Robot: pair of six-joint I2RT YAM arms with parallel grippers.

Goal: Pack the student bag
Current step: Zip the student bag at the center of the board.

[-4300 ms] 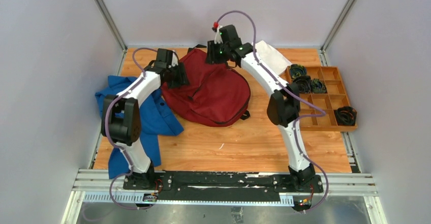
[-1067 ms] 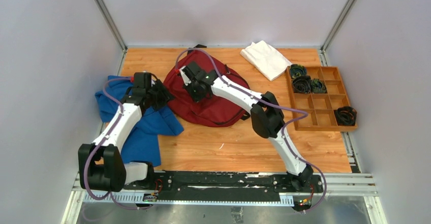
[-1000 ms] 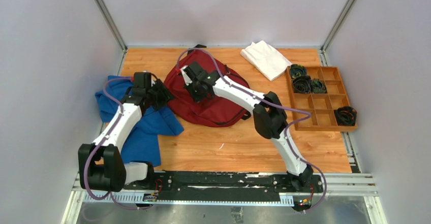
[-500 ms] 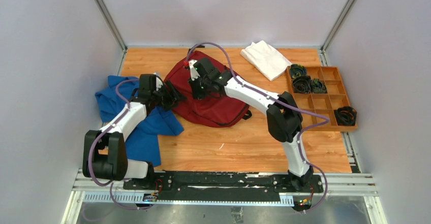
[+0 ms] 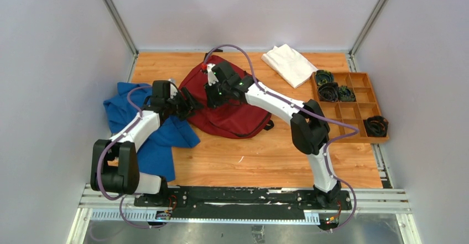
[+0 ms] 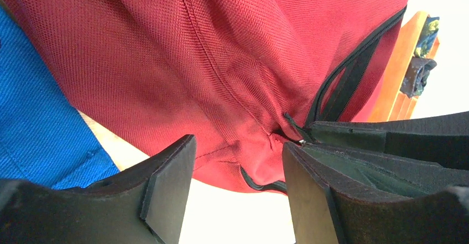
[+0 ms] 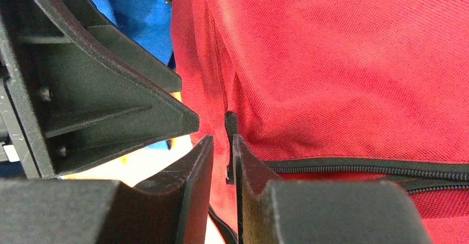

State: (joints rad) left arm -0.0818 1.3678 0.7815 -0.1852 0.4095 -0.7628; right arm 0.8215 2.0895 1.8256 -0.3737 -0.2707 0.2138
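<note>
Right wrist view puts our right hand (image 7: 223,147) at the student bag's (image 7: 343,61) left edge, nearly closed, with the zipper pull (image 7: 230,123) in the slit, though we cannot tell whether it is pinched; our left hand (image 6: 236,151) gapes empty just beside. We judge we are unzipping the bag, which lies on the desk (image 5: 276,150) against the blue garment (image 5: 160,141). Next comes a firm pinch and a run along the zipper (image 7: 359,169), the hands crowding, bare desk nearer us.

Dark red student bag (image 5: 238,108) lies flat on the counter (image 5: 265,150) beneath the right hand (image 7: 222,144). Its black zipper pull (image 7: 230,123) sits between that hand's fingers (image 7: 193,169), and the zipper is partly open.
</note>
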